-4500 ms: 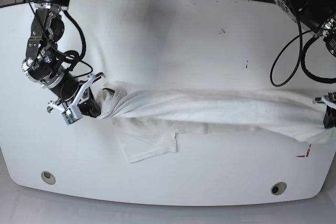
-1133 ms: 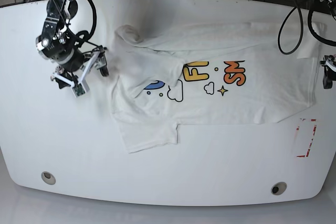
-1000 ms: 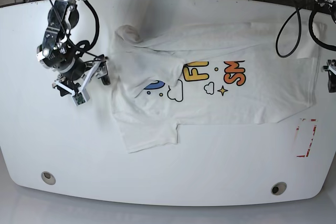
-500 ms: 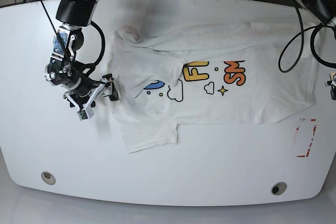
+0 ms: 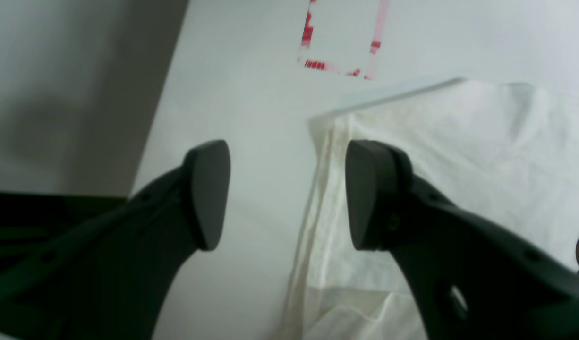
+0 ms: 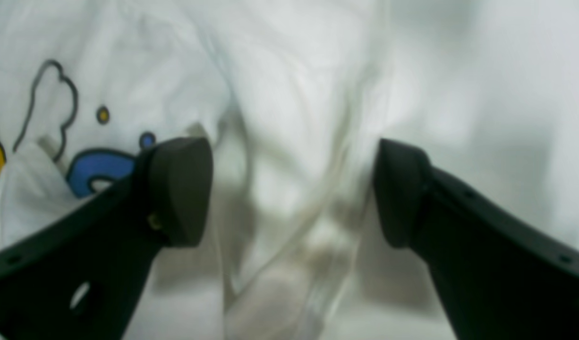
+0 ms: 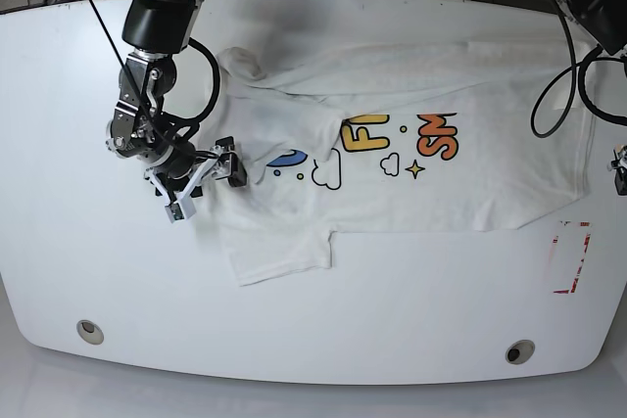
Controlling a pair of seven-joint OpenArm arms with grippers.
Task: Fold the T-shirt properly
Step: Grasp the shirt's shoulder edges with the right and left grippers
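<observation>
T-shirt (image 7: 441, 183), white with blue, orange and yellow lettering, black-outlined clouds and a star, lies on the white counter (image 7: 421, 330), spread across its middle between the two arms. Its far part is folded over toward the print in a long band, rumpled near the right arm, and one sleeve points toward the near edge. The right gripper (image 6: 294, 193) is over the end of the shirt on its own side, its fingers (image 6: 183, 189) wide apart on either side of a creased ridge of cloth. The left gripper (image 5: 287, 196) has its fingers (image 5: 379, 193) parted too, over the shirt's other edge. Red marks (image 7: 571, 256) show on the counter near that end.
</observation>
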